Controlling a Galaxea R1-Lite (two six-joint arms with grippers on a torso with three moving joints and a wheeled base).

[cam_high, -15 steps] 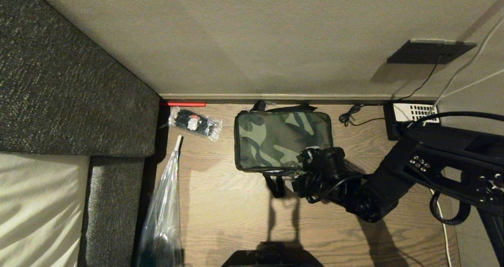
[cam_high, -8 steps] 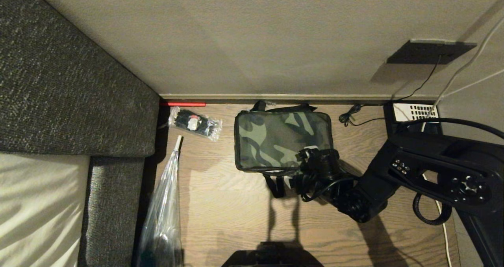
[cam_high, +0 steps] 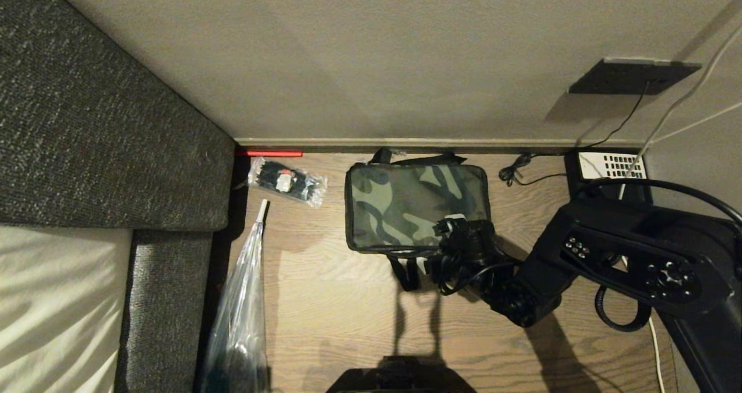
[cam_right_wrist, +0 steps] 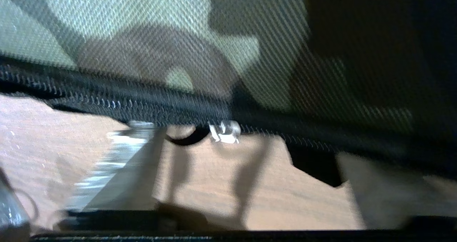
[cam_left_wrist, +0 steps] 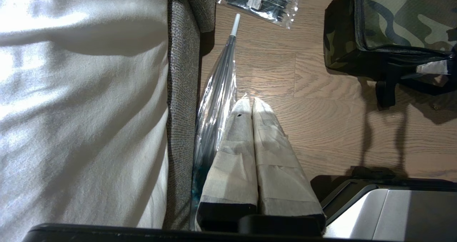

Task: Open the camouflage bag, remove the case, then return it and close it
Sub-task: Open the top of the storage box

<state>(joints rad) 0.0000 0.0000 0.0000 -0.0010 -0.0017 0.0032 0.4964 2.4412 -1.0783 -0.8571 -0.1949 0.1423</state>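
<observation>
Right gripper sat at the near right corner of the camouflage bag, low against its zipper edge; its fingers stood wide apart. My left gripper hung parked with its taped fingers pressed together, over the floor beside the bed's grey upholstered side and a folded clear umbrella.

The bag lay flat and zipped on the floor against the wall, so I judged I was on the opening step, hunting the zipper pull. The case was in no view, presumably inside. The next move called for settling onto the small silvery pull and catching it.

Only the right wrist view showed that pull and the zipper teeth close up; the head view hid them behind the arm. The head view alone gave the whole bag, a packet of cable ties to its left, and a coiled black cable by the wall.
</observation>
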